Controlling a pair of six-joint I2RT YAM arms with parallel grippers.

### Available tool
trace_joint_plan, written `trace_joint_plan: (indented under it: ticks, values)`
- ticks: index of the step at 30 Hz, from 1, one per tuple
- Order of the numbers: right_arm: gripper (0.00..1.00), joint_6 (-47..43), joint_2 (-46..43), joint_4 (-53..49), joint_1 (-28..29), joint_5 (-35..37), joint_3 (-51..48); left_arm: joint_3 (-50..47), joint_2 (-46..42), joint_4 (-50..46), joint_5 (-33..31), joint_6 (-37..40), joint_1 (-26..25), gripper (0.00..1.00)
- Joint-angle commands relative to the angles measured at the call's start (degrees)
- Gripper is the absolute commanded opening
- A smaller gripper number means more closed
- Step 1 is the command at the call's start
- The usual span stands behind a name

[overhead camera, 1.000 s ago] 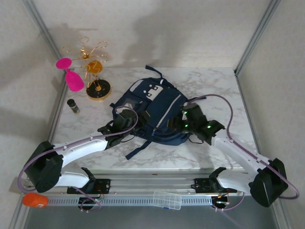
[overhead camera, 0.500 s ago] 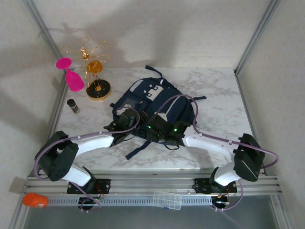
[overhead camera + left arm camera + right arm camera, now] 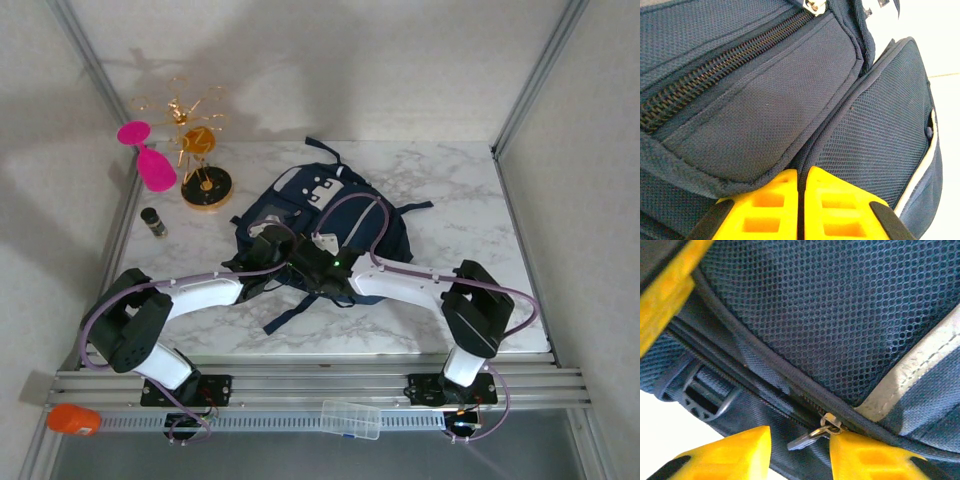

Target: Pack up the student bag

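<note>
The student bag (image 3: 340,215), navy with white stripes, lies flat in the middle of the marble table. My left gripper (image 3: 270,252) is at its near left part. In the left wrist view its yellow fingers (image 3: 770,192) are pressed together on a fold of the bag's navy fabric (image 3: 765,110), beside a closed zipper (image 3: 715,70). My right gripper (image 3: 304,260) sits close beside it. In the right wrist view the right gripper (image 3: 800,435) is open, with a metal zipper pull (image 3: 805,439) between its fingers and the right finger touching the slider.
At the back left stand a pink cup (image 3: 150,162), a gold wire stand (image 3: 203,160) and a small dark bottle (image 3: 154,221). A bag strap (image 3: 290,312) trails toward the near edge. A clear plastic case (image 3: 350,418) and an orange object (image 3: 72,418) lie on the front rail.
The right arm has moved a little left over the bag to the middle of its near part, and its jaws have narrowed. The left gripper has closed on the bag's fabric.
</note>
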Motion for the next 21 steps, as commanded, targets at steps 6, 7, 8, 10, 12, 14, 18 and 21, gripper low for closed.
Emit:
trace_joint_plan:
  ticks: [6,7,8,10,12,14,18,21]
  values:
    - [0.21,2.7,-2.6,-2.9,-1.9,7.8,-1.2,1.4,0.6,0.0,0.5,1.7,1.3,0.00]
    - [0.20,3.3,-3.7,-3.5,-2.1,7.6,-1.9,1.5,0.5,0.0,0.6,1.8,1.4,0.00]
    - [0.20,3.8,-4.9,-3.6,-2.4,7.3,-3.0,1.4,0.5,0.0,0.6,1.9,1.3,0.00]
    - [0.20,3.5,-6.5,-1.2,-3.3,4.6,-5.3,1.4,0.6,0.4,1.0,2.0,1.3,0.00]
    - [0.21,2.5,-5.8,1.5,-4.3,0.4,-6.2,1.5,0.9,0.6,1.3,2.0,1.3,0.00]
    - [0.21,2.4,-4.1,1.7,-4.4,-1.1,-5.1,1.5,0.9,0.6,1.4,1.8,1.3,0.00]
    - [0.23,0.7,-2.5,3.4,-4.4,-0.8,-3.7,1.5,1.1,0.4,1.4,1.8,1.3,0.00]
    - [0.22,-1.3,-2.4,5.1,-4.4,-1.3,-3.5,1.5,1.3,0.8,1.7,1.4,1.3,0.00]
